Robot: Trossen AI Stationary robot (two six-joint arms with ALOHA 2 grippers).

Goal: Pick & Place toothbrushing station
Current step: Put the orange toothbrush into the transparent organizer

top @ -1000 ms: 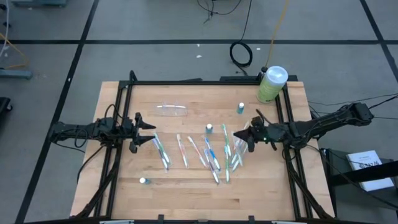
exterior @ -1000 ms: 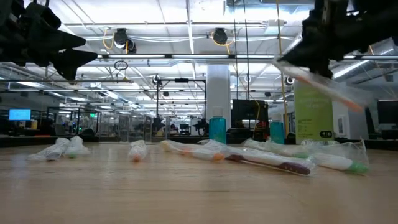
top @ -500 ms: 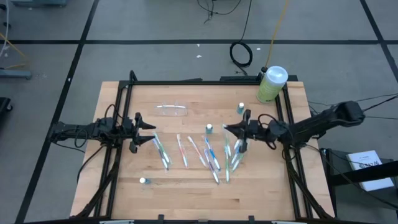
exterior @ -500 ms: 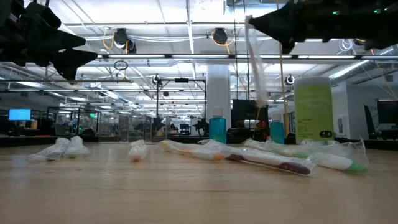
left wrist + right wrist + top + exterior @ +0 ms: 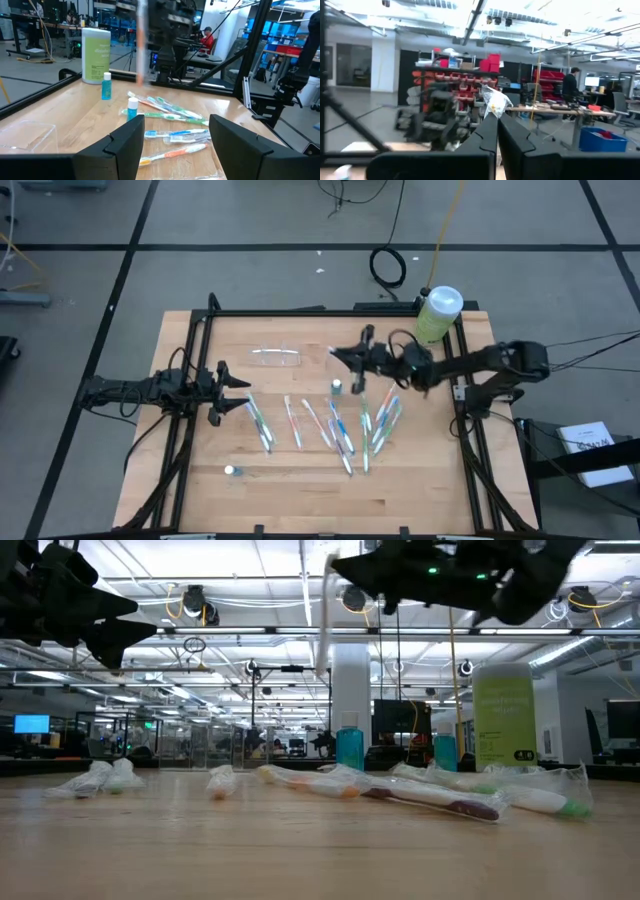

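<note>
The toothbrushing station (image 5: 277,358), a clear plastic holder, lies on the table's far left part; it also shows in the left wrist view (image 5: 25,136). My right gripper (image 5: 343,357) is in the air just right of it, shut on a wrapped toothbrush (image 5: 324,625). That toothbrush hangs below the gripper (image 5: 340,568). Several more wrapped toothbrushes (image 5: 335,425) lie on the wood in mid-table. My left gripper (image 5: 246,394) waits open at the table's left, with nothing between its fingers (image 5: 125,145). My right gripper pinches the toothbrush's wrapper at its upper end (image 5: 493,104) between its two shut fingers, and a bit of clear wrapper sticks out past the tips. The fingers come from the table's right, slanting a little upward. The toothbrush hangs about upright, clear of the table.
A large green bottle with a white cap (image 5: 437,315) stands at the far right corner. Small blue bottles stand at mid-table (image 5: 337,387), farther right (image 5: 386,354) and near the front left (image 5: 230,471). A black frame (image 5: 300,312) borders the table.
My right gripper has risen and gone toward the table's left and far edge, to a spot beside the clear holder, rolling as it went. It has stayed shut on the wrapped toothbrush, which has swung from slanting to hanging about upright.
</note>
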